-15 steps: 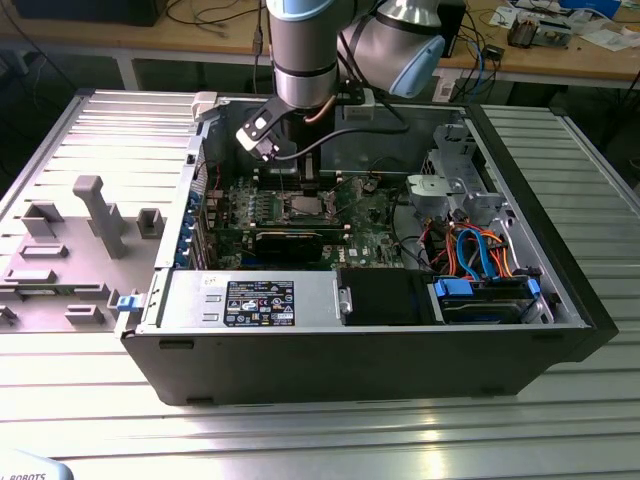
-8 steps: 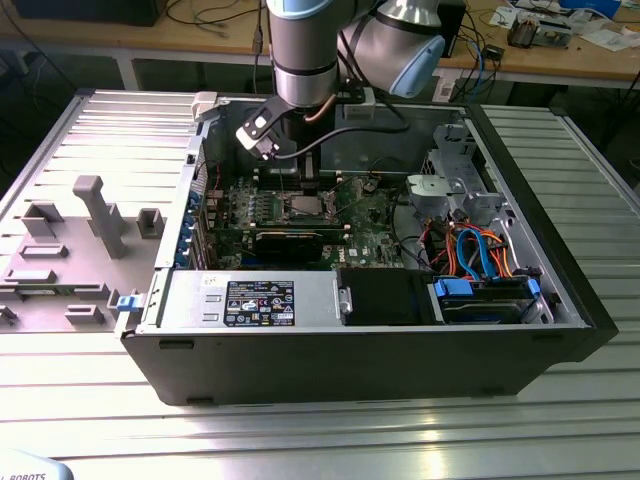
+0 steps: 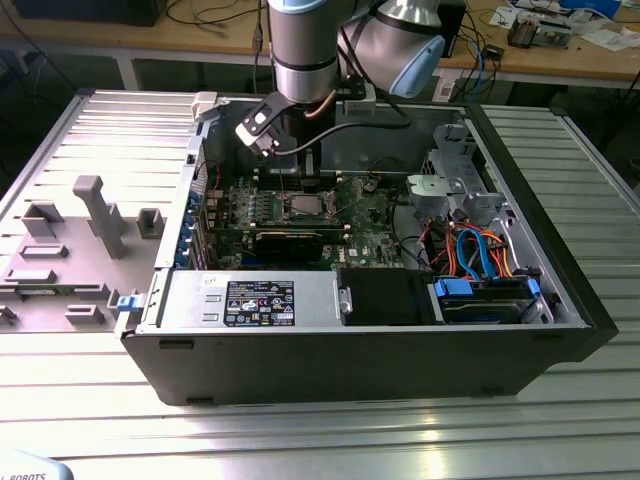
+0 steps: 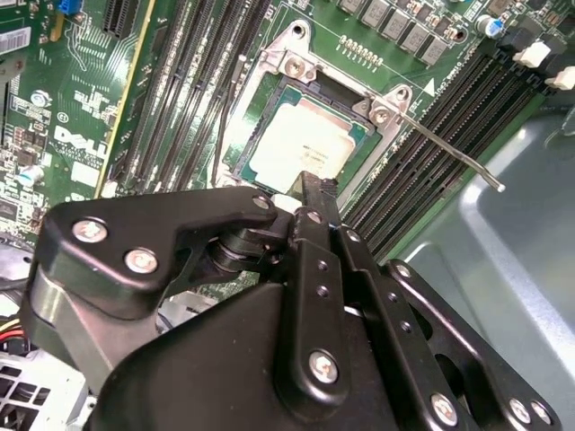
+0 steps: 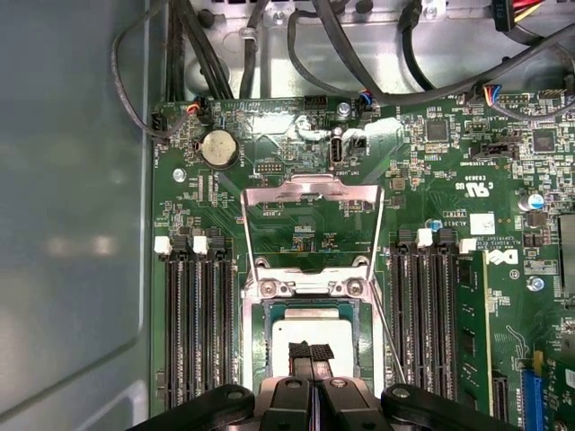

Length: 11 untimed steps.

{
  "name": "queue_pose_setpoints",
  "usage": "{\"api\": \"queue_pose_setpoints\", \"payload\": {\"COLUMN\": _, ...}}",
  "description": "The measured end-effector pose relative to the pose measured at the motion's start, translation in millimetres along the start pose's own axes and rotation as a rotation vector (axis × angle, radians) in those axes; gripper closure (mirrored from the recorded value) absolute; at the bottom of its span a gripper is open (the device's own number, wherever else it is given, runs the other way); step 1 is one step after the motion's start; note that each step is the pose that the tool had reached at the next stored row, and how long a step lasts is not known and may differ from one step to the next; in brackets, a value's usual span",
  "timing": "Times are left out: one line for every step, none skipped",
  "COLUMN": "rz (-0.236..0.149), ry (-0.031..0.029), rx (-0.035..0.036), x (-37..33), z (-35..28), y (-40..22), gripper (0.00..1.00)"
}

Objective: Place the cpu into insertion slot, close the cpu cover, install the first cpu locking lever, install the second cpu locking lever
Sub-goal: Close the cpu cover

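In the exterior view, at that view's left, a grey tray of moulded fixtures (image 3: 70,245) lies on the ribbed metal table (image 3: 560,430). Just beside it stands the open computer case (image 3: 350,365). The robot arm (image 3: 303,50) comes down from above into the case, over the green circuit board (image 3: 375,215). The insertion slot (image 3: 305,207) is near the middle of this board, right under the arm. A black graphics card (image 3: 290,243) lies just in front of it. At the view's right side of the case there is a drive bay with blue and orange cables (image 3: 480,255).

In the first wrist view, long black memory slots (image 5: 198,332) run on both sides of the insertion slot (image 5: 310,287). The cpu (image 5: 292,332) sits flat inside the slot, with its silver-grey top up. The cpu cover (image 5: 305,190) is swung open on its hinge, away from the cpu, and the green board shows through its square window. A thin metal lever (image 5: 388,332) runs along one side of the slot.

The gripper (image 5: 310,352) is over the cpu. Its two fingers are pressed together with almost no gap and grasp nothing. The tips are on or just above the metal top.

In the second wrist view the gripper (image 4: 313,190) meets the near edge of the cpu (image 4: 296,148). The lever (image 4: 445,148) stands out freely over the memory slots.
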<state>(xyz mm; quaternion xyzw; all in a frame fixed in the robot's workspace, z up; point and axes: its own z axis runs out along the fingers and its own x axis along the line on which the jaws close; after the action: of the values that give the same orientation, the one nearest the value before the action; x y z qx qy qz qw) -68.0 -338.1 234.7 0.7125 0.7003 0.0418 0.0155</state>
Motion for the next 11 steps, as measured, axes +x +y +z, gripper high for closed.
{"api": "queue_pose_setpoints", "payload": {"rz": 0.000, "ry": -0.0001, "rx": 0.0000, "x": 0.0, "z": -0.8, "y": 0.1, "gripper": 0.89}}
{"api": "queue_pose_setpoints", "payload": {"rz": 0.000, "ry": -0.0001, "rx": 0.0000, "x": 0.1, "z": -1.8, "y": 0.2, "gripper": 0.89}}
{"api": "queue_pose_setpoints", "payload": {"rz": 0.000, "ry": -0.0001, "rx": 0.0000, "x": 0.1, "z": -2.7, "y": 0.2, "gripper": 0.89}}
{"api": "queue_pose_setpoints", "payload": {"rz": 0.000, "ry": -0.0001, "rx": -0.0001, "x": 0.1, "z": -3.1, "y": 0.3, "gripper": 0.89}}
{"api": "queue_pose_setpoints", "payload": {"rz": 0.000, "ry": 0.0001, "rx": -0.0001, "x": 0.2, "z": -3.3, "y": 0.3, "gripper": 0.89}}
{"api": "queue_pose_setpoints", "payload": {"rz": 0.000, "ry": 0.0001, "rx": -0.0002, "x": 0.2, "z": -3.3, "y": 0.3, "gripper": 0.89}}
{"api": "queue_pose_setpoints", "payload": {"rz": 0.000, "ry": -0.0003, "rx": -0.0001, "x": 0.1, "z": -3.4, "y": 0.3, "gripper": 0.89}}
{"api": "queue_pose_setpoints", "payload": {"rz": 0.000, "ry": -0.0005, "rx": -0.0001, "x": 0.1, "z": -3.4, "y": 0.3, "gripper": 0.89}}
{"api": "queue_pose_setpoints", "payload": {"rz": 0.000, "ry": -0.0004, "rx": 0.0000, "x": 0.1, "z": -3.4, "y": 0.3, "gripper": 0.89}}
{"api": "queue_pose_setpoints", "payload": {"rz": 0.000, "ry": -0.0004, "rx": 0.0000, "x": 0.2, "z": -3.5, "y": 0.3, "gripper": 0.89}}
{"api": "queue_pose_setpoints", "payload": {"rz": 0.000, "ry": -0.0004, "rx": -0.0001, "x": 0.2, "z": -3.7, "y": 0.3, "gripper": 0.89}}
